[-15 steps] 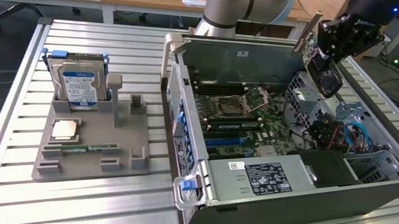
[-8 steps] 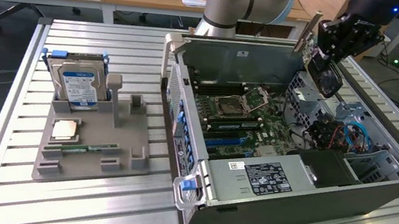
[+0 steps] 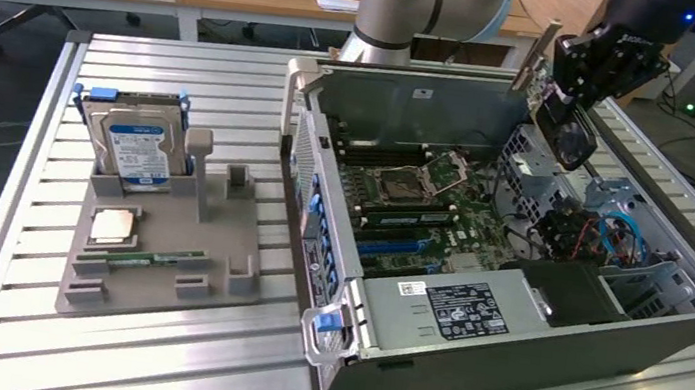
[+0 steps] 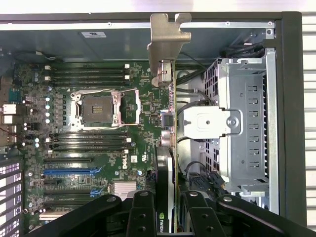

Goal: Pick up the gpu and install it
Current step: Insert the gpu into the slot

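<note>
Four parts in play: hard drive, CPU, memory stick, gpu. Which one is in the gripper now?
The gpu: the black card with the metal bracket, clamped edge-on in the gripper over the open case. The other three sit in the grey holder.

Open room above the motherboard (image 4: 133, 158); drive cage (image 4: 247, 128) and, seemingly, cables (image 4: 197, 170) close beside the gpu (image 4: 168, 123).

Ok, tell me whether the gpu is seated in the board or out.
Out. The gpu hangs clamped between the fingers over the open case, clear of the motherboard slots.
</note>
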Motion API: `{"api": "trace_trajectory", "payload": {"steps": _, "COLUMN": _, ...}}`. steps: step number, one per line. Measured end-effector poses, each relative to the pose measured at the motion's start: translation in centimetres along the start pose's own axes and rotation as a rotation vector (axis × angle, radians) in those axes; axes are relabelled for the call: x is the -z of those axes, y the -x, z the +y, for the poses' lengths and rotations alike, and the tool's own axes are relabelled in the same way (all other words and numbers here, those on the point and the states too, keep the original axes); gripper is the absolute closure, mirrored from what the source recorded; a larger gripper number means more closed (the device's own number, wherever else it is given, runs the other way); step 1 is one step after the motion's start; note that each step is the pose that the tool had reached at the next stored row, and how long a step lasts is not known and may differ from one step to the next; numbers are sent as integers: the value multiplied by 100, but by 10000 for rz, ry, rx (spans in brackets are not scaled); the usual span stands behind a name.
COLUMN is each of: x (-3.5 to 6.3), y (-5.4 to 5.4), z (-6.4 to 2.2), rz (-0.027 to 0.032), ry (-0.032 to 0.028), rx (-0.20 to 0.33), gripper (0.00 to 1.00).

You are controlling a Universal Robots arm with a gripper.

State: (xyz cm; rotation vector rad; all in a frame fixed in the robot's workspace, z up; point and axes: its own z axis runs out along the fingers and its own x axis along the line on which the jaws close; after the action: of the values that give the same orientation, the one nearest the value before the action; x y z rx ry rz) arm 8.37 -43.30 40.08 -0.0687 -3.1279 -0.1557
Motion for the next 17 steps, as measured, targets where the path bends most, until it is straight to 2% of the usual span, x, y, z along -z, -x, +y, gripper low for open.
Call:
{"api": "trace_trajectory", "payload": {"steps": 6, "x": 1, "y": 0, "z": 0, "rz": 31, "ry": -5, "rx": 314, "gripper": 73}}
{"api": "trace_trajectory", "payload": {"steps": 17, "x": 0, "y": 0, "z": 0, "rz": 187, "ry": -22, "rx": 1887, "gripper": 73}}
